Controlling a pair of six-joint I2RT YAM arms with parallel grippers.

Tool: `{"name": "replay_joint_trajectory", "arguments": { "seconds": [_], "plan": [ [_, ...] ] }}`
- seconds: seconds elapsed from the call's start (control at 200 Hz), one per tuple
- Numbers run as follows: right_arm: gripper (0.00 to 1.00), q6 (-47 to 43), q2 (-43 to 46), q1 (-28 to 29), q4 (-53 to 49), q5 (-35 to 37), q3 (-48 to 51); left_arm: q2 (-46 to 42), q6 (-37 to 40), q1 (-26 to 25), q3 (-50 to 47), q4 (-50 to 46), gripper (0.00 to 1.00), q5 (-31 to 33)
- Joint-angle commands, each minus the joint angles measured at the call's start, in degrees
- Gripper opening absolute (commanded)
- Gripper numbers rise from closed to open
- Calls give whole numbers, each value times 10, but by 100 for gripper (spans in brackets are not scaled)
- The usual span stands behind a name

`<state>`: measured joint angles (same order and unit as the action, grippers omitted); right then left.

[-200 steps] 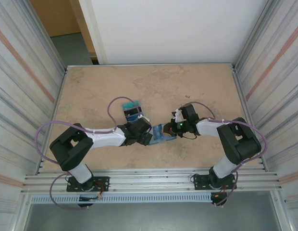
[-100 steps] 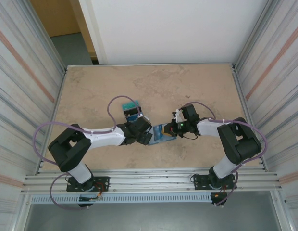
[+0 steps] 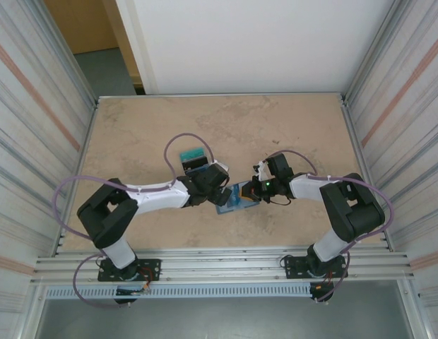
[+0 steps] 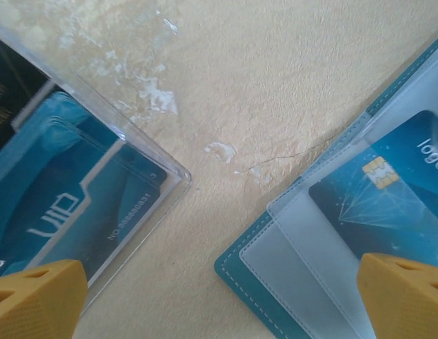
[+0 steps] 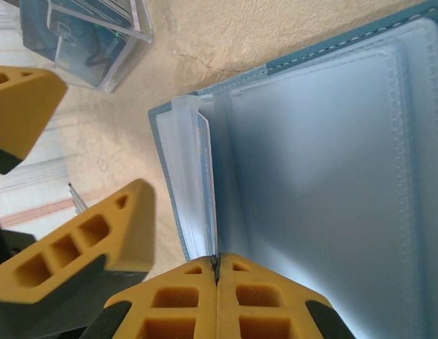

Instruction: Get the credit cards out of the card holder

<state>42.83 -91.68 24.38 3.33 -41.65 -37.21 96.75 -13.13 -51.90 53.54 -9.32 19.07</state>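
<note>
The steel-blue card holder (image 3: 234, 198) lies open between both grippers, its clear sleeves (image 5: 325, 176) fanned up. My right gripper (image 5: 217, 274) is shut on the edge of one clear sleeve; in the top view the right gripper (image 3: 249, 191) sits at the holder's right side. A blue chip card (image 4: 388, 205) sits in a sleeve of the holder (image 4: 275, 282). My left gripper (image 4: 219, 300) hovers open over the holder's corner, nothing between its fingers (image 5: 99, 233). Loose cards lie to the left: a teal-green one (image 3: 191, 152), a blue VIP card (image 4: 70, 205) and a black one (image 4: 7, 92).
The loose cards rest in or under a clear plastic case (image 5: 92, 35) just left of the holder. A purple cable (image 3: 178, 145) loops over the left arm. Striped curtains hang on both sides of the beige table (image 3: 275, 120).
My left gripper has shifted right and slightly back, closer to the holder, and its cable loop has moved with it. The right gripper keeps its hold and has not moved.
</note>
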Motion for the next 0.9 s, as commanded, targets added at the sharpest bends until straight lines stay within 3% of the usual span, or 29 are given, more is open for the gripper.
{"name": "replay_joint_trajectory", "arguments": {
  "seconds": [0.0,0.341,0.601,0.897],
  "plan": [
    [4,-18,17,-2,-25,5,3,22,14,-5,15,-5,99,-4],
    [4,-23,29,-7,-37,11,4,47,26,-6,18,-38,99,11],
    [24,1,29,4,7,8,14,65,38,-13,31,-65,99,28],
    [24,30,-6,27,78,6,21,68,31,-15,32,-64,99,18]
  ]
}}
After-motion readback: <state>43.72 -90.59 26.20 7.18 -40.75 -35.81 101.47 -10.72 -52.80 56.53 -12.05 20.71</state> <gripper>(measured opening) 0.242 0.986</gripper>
